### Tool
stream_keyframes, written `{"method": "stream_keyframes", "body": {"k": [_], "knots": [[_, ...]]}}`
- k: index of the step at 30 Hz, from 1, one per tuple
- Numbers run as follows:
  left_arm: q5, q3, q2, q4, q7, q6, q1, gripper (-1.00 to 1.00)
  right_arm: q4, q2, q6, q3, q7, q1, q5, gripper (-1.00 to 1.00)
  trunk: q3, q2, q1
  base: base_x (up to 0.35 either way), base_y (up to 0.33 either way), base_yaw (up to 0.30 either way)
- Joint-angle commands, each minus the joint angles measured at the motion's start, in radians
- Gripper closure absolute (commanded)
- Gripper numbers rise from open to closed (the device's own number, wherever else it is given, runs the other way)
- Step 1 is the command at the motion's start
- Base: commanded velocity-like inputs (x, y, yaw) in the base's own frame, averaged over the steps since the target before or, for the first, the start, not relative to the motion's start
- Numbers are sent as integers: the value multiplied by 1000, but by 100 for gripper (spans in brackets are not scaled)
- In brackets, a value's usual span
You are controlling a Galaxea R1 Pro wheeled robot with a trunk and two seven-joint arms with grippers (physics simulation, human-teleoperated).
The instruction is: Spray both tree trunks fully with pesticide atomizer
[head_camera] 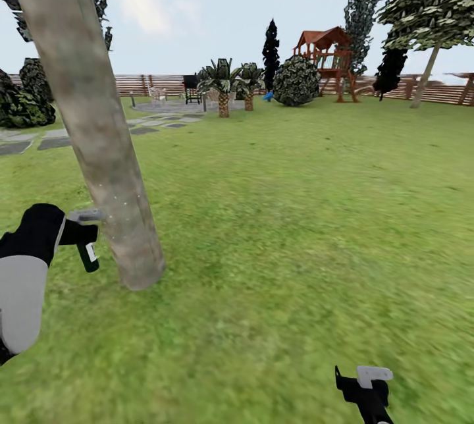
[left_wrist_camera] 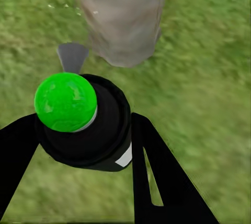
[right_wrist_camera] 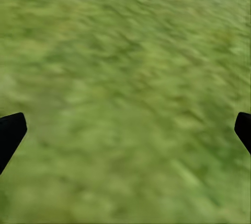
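The left arm reaches in low, its black hand clamped around a dark green spray bottle. The right hand hangs low, black fingers spread wide apart.

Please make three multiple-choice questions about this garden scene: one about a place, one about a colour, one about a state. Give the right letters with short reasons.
1. Where is the atomizer's nozzle?
A. near the tree trunk
B. near the fence
C. near the playhouse

2. What colour is the bottle?
A. red
B. dark green
C. blue

3. How is the right pincer?
A. shut on a bottle
B. open, empty
C. shut on a branch

Answers:
1 A, the pesticide atomizer in the left pincer points at the tree trunk.
2 B, dark green body.
3 B, right pincer fingers spread over the lawn.
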Motion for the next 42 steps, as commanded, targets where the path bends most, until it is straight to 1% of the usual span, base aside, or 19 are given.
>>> {"method": "stream_keyframes", "body": {"k": [1, 3, 5, 7, 11, 18, 38, 40, 41, 42], "knots": [[-11, 4, -1, -1, -10, 2, -1, 100, 2, 0, -2, -4, -6, -1, 11, -100, -1, 0, 0, 0, 0, 270], [-13, 1, 4, -4, -10, 2, 1, 100, 2, 0, -2, -4, -6, -1, 11, -100, -1, 0, 0, 0, 0, 274], [-17, 1, 18, -4, -10, 0, 4, 100, 2, 0, -2, -4, -6, -1, 11, -100, -1, 0, 0, 0, 0, 256], [-16, -1, 23, -2, -10, -1, 5, 100, 2, 0, -3, -4, -6, -1, 11, -100, -1, 0, 0, 0, 0, 118], [-14, 4, 18, -3, -9, 0, 0, 100, 2, -3, -3, -5, -6, -1, 11, -100, -1, 0, 0, 105, -71, 23], [-16, 3, 18, -7, -7, 0, 2, 100, 0, -5, -3, -5, -6, -1, 11, -100, -1, 0, 0, 178, -212, 1], [-14, 6, 19, -8, -7, 0, 5, 100, 0, -5, -3, -5, -6, -1, 11, -100, -1, 0, 0, 6, -277, 0], [-15, 9, 21, 0, -7, -3, 20, 100, 0, -4, -3, -5, -6, -1, 11, -100, -1, 0, 0, 0, -278, 0], [-15, 11, 22, 0, -7, -4, 37, 100, 0, -4, -3, -4, -6, -1, 11, -100, -1, 0, 0, 0, -278, 0], [-15, 12, 24, 0, -7, -8, 68, 100, 0, -4, -3, -5, -6, -1, 11, -100, -1, 0, 0, 0, -278, 0]]}}
